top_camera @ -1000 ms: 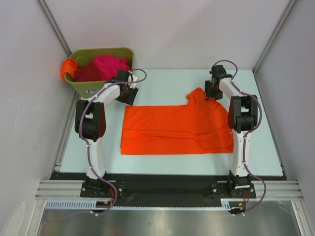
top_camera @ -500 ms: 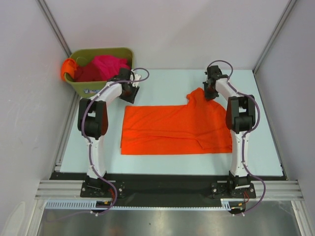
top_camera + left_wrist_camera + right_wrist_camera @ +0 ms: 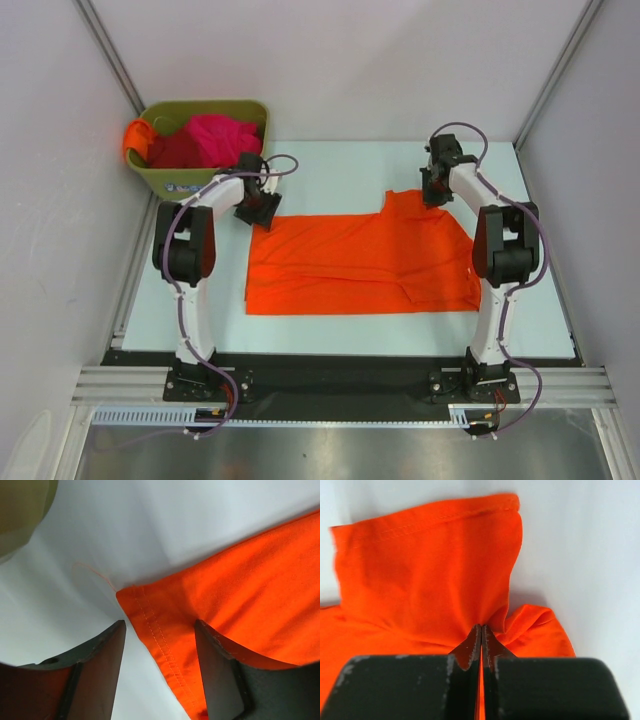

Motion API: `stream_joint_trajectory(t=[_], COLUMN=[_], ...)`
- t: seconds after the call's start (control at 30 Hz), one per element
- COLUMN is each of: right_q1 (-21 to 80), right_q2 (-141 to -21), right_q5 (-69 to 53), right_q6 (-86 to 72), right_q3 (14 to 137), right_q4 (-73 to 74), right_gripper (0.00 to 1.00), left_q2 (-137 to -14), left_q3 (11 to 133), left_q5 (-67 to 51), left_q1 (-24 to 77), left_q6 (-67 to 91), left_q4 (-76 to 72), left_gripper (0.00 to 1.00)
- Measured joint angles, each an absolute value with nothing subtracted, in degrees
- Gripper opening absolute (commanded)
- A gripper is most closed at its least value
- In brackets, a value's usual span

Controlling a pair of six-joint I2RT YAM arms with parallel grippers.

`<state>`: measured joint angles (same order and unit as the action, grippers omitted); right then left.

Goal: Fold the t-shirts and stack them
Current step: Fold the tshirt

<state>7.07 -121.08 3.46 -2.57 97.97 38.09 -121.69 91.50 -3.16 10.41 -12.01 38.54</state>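
Top external view: I see the bright orange t-shirt (image 3: 360, 265) spread flat across the middle of the pale table (image 3: 330, 165), its long edges running left to right. Both arms reach out to its far edge.

The left gripper (image 3: 257, 208) sits at the shirt's far left corner. From the left wrist camera, its two dark fingers stand wide apart on either side of that stitched corner, with nothing pinched between them. A loose thread (image 3: 95, 575) curls from the corner onto the bare table. I cannot tell whether the fingertips touch the cloth or the table.

The right gripper (image 3: 433, 190) is at the far right of the shirt, beside the sleeve. The right wrist camera shows its fingers pressed together on a small gathered fold of orange cloth, and the fabric puckers up toward the tips. The sleeve's hemmed edge lies just beyond.

At the far left corner of the table stands the olive-green bin (image 3: 205, 182), just beyond the left gripper. It holds a magenta-pink shirt (image 3: 222, 130) and a dark red shirt (image 3: 176, 150). Another orange shirt (image 3: 135, 140) hangs over its left rim.
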Motion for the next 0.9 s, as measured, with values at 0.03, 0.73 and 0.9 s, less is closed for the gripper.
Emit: stream_joint_trajectory(t=[0.03,0.73,0.9], right_q1=[7.1,6.3,6.1], right_q2=[-120.2,-111.4,-103.2], right_q5=[3.3,2.1,2.2], right_q6=[-2.9,-4.3,-5.0], right_q3=[97.4,89.0,80.9], right_q4=[37.7,35.2,34.5], right_gripper=[0.00,0.00,0.00], left_q2=[-121.9,-122.8,-118.6], left_q3=[91.7,92.6,87.2], left_q5=[-3.1,-4.1,-4.1], left_q1=[10.4,10.5,10.3], left_q6=[-11.9,-11.5,-14.3], left_q4=[38.5,36.0,33.1], left_gripper=[0.63,0.00,0.00])
